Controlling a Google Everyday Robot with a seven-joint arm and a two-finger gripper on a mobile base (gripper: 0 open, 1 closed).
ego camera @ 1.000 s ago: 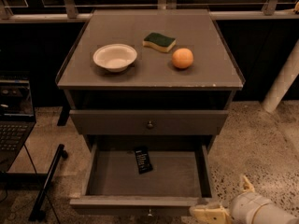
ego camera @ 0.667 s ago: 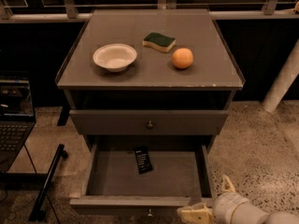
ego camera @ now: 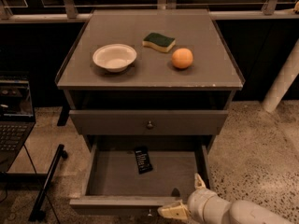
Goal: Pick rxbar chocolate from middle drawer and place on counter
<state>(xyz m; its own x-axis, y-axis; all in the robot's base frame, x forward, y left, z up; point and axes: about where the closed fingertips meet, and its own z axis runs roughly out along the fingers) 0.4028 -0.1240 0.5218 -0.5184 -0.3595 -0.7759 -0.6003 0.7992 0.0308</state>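
Beside the front right corner of the open middle drawer (ego camera: 121, 202), the pincer (ego camera: 178, 194) hangs spread wide, holding nothing. The rxbar chocolate (ego camera: 143, 159) lies flat on the drawer floor near the back, left of and beyond the pincer, apart from it. Step in hand, apparently: the reach. The next move calls for descending over the bar, pinching it, then lifting it to the tabletop (ego camera: 140, 76).
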